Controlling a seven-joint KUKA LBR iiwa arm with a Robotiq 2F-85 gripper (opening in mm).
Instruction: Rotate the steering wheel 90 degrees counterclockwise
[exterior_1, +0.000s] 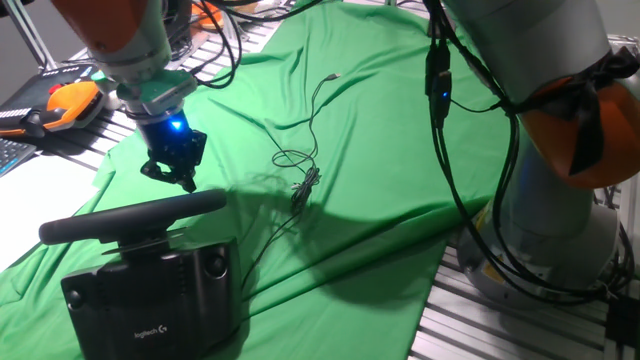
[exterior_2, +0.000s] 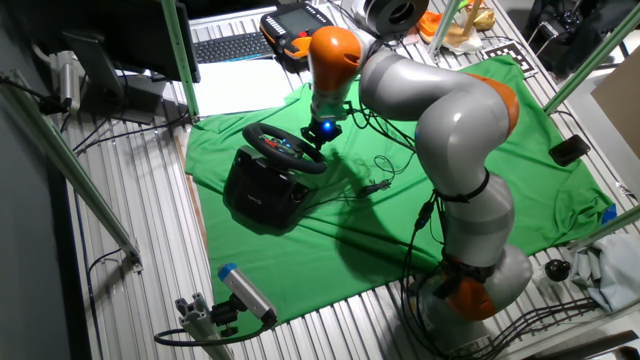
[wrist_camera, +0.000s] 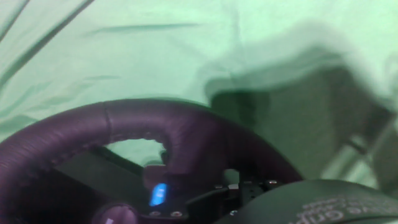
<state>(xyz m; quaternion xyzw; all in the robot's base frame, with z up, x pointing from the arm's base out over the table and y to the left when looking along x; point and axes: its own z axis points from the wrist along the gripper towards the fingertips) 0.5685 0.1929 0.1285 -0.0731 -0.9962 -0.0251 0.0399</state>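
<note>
Green cloth (exterior_1: 380, 120) on table | my jaws (exterior_1: 180, 178): shut, above black padded steering wheel (exterior_1: 130, 217) | rotation apparently pending

Robotics lab — slatted metal bench (exterior_2: 130, 215), green cloth (exterior_2: 520, 170), keyboard (exterior_2: 232, 47), loose cables (exterior_1: 300, 165)

Both fixed views are evenly and brightly lit from overhead, and soft shadows are cast on the green cloth (exterior_1: 380, 120) below and beside the fingers (exterior_1: 178, 176). The hand view is washed out and blurred throughout; the steering wheel (wrist_camera: 124, 137) is rendered soft, its blue light (wrist_camera: 158, 194) smeared.
</note>
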